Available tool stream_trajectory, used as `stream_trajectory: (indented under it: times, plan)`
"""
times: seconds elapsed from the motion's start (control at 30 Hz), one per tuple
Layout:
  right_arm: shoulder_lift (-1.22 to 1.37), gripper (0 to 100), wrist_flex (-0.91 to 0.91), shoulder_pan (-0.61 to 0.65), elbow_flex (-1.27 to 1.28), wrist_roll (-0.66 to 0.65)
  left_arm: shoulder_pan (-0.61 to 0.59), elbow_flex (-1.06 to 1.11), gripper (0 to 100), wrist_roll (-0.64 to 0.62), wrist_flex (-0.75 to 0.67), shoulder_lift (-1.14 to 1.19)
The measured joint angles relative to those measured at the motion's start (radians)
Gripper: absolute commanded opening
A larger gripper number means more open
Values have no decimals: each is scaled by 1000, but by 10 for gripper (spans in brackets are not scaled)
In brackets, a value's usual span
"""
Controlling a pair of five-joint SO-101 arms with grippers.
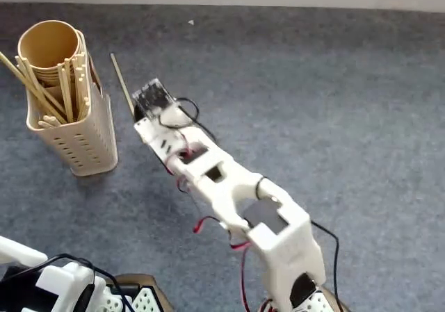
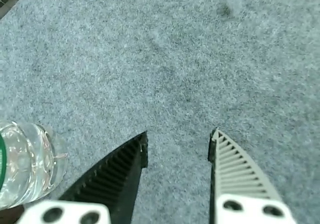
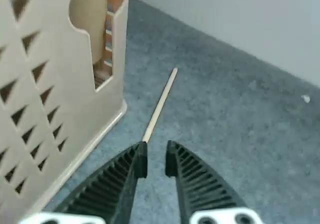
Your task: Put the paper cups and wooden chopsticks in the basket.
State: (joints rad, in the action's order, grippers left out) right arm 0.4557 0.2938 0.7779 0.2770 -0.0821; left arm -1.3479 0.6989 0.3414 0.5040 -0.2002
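Note:
A beige perforated basket [image 1: 83,135] stands at the far left, holding stacked paper cups [image 1: 49,44] and several wooden chopsticks [image 1: 66,93]. One loose chopstick [image 1: 121,81] lies on the carpet just right of the basket. My right gripper [image 3: 156,151] hovers at the near end of this chopstick [image 3: 160,104], its fingers a narrow gap apart; the stick ends at the tip of the dark finger [image 3: 134,164], not between the two. The basket [image 3: 50,84] is close beside it. My left gripper [image 2: 179,139] is open over bare carpet.
Grey carpet covers the table. The right arm [image 1: 236,201] stretches from the front right toward the middle, and the left arm's base [image 1: 62,288] sits at the front left. A clear plastic bottle [image 2: 22,161] lies beside my left gripper.

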Motion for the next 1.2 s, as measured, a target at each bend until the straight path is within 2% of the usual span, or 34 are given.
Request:
stream_trajectory:
  times: [0.17,0.3,0.43,0.7,0.73,0.83,1.2]
  plan:
    - [144,166,-336,34,-364,157,0,0,207,0,0,0]
    - [262,166,-546,86,-621,207,0,0,207,11,0,0]
    - [411,166,-666,95,-773,213,0,0,207,83,0,0]
    - [611,163,-994,94,-1108,218,0,0,207,98,0,0]
    - [634,143,-1036,94,-1151,218,0,0,207,98,0,0]
    - [689,0,-1140,92,-1264,218,0,0,207,98,0,0]
    - [772,5,-1425,29,-1682,219,0,0,207,100,3,0]
